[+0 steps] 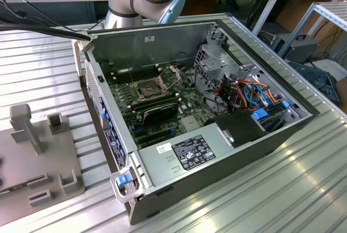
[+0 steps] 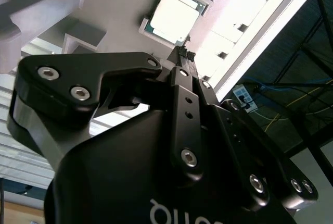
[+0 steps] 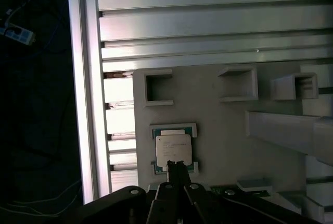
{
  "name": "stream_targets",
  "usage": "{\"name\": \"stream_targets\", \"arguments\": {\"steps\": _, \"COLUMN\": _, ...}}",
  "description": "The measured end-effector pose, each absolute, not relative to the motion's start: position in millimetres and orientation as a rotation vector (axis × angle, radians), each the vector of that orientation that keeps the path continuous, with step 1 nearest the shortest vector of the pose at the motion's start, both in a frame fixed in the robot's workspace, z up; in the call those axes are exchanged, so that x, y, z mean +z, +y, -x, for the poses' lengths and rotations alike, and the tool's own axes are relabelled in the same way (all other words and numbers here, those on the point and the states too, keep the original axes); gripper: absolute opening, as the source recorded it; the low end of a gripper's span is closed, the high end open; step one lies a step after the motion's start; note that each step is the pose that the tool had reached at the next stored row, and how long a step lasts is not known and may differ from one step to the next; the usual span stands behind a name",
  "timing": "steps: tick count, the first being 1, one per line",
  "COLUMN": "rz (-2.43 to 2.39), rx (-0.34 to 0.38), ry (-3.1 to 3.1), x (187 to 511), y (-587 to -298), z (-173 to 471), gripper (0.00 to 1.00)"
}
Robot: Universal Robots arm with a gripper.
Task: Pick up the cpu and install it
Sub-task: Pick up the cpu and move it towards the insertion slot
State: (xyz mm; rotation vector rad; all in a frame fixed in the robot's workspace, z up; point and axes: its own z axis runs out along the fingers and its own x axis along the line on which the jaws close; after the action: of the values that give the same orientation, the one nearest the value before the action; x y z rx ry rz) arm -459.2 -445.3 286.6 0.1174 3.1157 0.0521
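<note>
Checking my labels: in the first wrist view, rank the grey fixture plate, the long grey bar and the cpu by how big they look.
1. grey fixture plate, clearly largest.
2. long grey bar, less sure: it stands nearer the camera and runs out of frame.
3. cpu, smallest.

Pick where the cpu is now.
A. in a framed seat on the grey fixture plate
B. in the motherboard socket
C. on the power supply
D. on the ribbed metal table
A: in the first wrist view the cpu lies flat in its seat on the grey fixture plate, the gripper at its edge.
</note>
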Motion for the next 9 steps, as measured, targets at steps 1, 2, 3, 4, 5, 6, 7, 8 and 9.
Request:
{"name": "stream_targets", "arguments": {"steps": 1, "rz": -0.117, "rx": 0.052, "ry": 3.116, "x": 286.6, "y": -445.3, "z": 459.2, "gripper": 0.11}}
{"name": "stream_targets", "arguments": {"steps": 2, "rz": -0.117, "rx": 0.052, "ry": 3.116, "x": 286.6, "y": -445.3, "z": 459.3, "gripper": 0.11}}
{"name": "stream_targets", "arguments": {"steps": 3, "rz": -0.117, "rx": 0.052, "ry": 3.116, "x": 286.6, "y": -445.3, "z": 459.3, "gripper": 0.11}}
{"name": "stream_targets", "arguments": {"steps": 4, "rz": -0.117, "rx": 0.052, "ry": 3.116, "x": 286.6, "y": -445.3, "z": 459.4, "gripper": 0.17}}
{"name": "stream_targets", "arguments": {"steps": 5, "rz": -0.117, "rx": 0.052, "ry": 3.116, "x": 286.6, "y": -445.3, "z": 459.4, "gripper": 0.24}}
{"name": "stream_targets", "arguments": {"steps": 6, "rz": -0.117, "rx": 0.052, "ry": 3.116, "x": 286.6, "y": -445.3, "z": 459.4, "gripper": 0.29}}
{"name": "stream_targets", "arguments": {"steps": 7, "rz": -0.117, "rx": 0.052, "ry": 3.116, "x": 286.6, "y": -445.3, "z": 459.4, "gripper": 0.36}}
{"name": "stream_targets", "arguments": {"steps": 8, "rz": -0.117, "rx": 0.052, "ry": 3.116, "x": 286.6, "y": -445.3, "z": 459.4, "gripper": 0.42}}
{"name": "stream_targets", "arguments": {"steps": 9, "rz": -0.117, "rx": 0.052, "ry": 3.116, "x": 286.6, "y": -445.3, "z": 459.4, "gripper": 0.48}}
